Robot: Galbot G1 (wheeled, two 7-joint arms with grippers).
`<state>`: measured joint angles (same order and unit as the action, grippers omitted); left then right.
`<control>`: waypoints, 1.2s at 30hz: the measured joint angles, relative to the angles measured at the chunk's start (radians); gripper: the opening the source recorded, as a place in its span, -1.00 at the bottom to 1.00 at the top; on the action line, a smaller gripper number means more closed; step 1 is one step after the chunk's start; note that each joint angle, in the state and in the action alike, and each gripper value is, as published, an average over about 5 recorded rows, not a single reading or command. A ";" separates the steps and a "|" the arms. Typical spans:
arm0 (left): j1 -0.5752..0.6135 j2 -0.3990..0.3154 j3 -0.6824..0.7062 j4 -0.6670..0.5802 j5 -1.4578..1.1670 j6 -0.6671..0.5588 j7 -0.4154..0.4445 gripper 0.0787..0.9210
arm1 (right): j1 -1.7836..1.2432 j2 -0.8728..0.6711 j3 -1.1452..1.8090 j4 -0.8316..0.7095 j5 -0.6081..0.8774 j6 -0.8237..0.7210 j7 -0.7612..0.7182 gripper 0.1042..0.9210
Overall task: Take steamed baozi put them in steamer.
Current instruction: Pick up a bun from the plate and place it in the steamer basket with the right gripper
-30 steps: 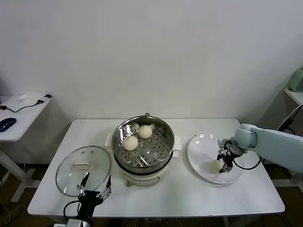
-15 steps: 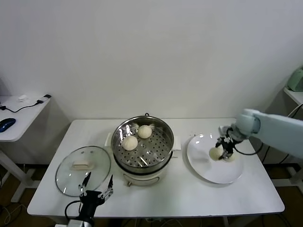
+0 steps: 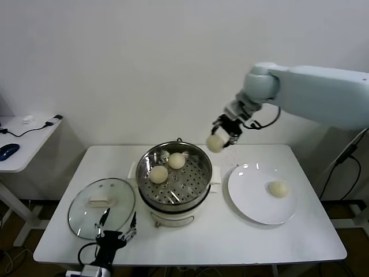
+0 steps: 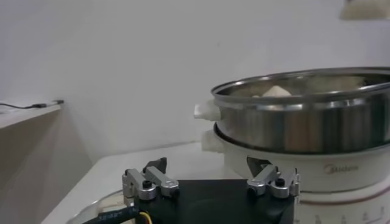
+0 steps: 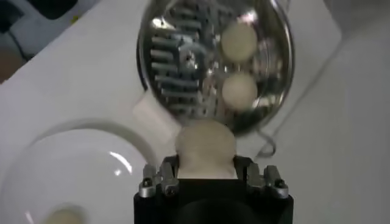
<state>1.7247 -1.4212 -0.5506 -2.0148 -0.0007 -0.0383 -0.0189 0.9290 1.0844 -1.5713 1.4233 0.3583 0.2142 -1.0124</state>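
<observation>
Baozi point(image 3: 215, 143) clamped in right gripper point(image 3: 221, 137), centre frame, high to clear steamer point(image 3: 174, 176) rim; left gripper point(image 3: 115, 232) idle, jaws wide, empty, lower left.

We can read only one text: the brand name "Midea", in small grey letters on the white base of the steamer point(image 4: 332, 168), seen in the left wrist view. Some small marks stand lower on the same base, but we cannot read them.
</observation>
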 measured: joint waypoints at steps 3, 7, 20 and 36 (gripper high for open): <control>0.001 0.002 -0.005 0.002 -0.005 0.000 -0.002 0.77 | -0.016 0.052 0.013 0.047 -0.056 0.062 0.001 0.24; 0.002 0.002 -0.011 0.001 -0.009 0.002 -0.002 0.77 | -0.059 0.103 0.026 0.081 -0.144 0.119 0.016 0.23; 0.006 -0.003 -0.007 -0.001 -0.008 0.003 -0.003 0.77 | -0.252 0.194 0.055 0.003 -0.370 0.178 0.119 0.23; 0.016 -0.005 0.000 -0.007 -0.004 0.004 -0.004 0.77 | -0.291 0.228 0.056 -0.071 -0.292 0.212 0.114 0.57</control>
<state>1.7404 -1.4260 -0.5506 -2.0217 -0.0047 -0.0347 -0.0226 0.6379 1.3124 -1.5153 1.3524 0.0663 0.4264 -0.8985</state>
